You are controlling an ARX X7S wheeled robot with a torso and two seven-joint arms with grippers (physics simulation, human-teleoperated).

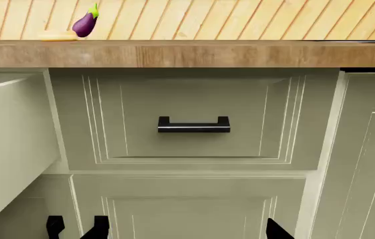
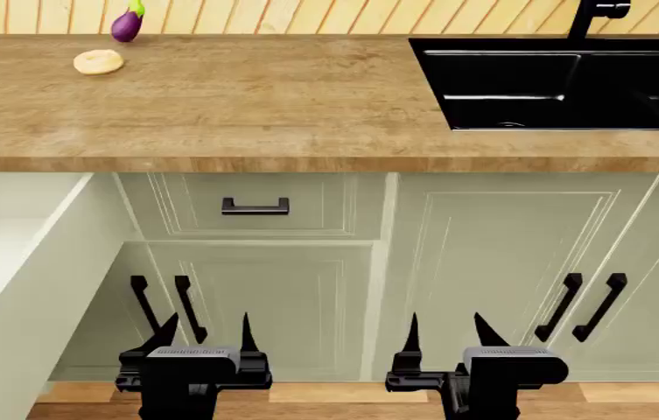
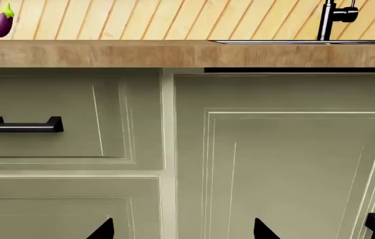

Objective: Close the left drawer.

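The left drawer [image 2: 20, 262] stands pulled out at the far left of the head view, a pale cream box reaching toward me. Its smooth side wall shows in the left wrist view [image 1: 8, 144]; its front and handle are out of view. My left gripper [image 2: 207, 337] is open and empty, low in front of the cabinet doors, to the right of the drawer and apart from it. In the left wrist view [image 1: 187, 233] only its tips show. My right gripper [image 2: 447, 337] is open and empty further right; it also shows in the right wrist view [image 3: 182, 231].
A closed drawer with a short black handle [image 2: 255, 206] sits under the wooden countertop [image 2: 305, 114]. Below it are cabinet doors with long black handles [image 2: 586, 306]. A purple eggplant [image 2: 127, 24] and a pale round item [image 2: 98, 62] lie at the back left. A black sink [image 2: 563, 79] is at the right.
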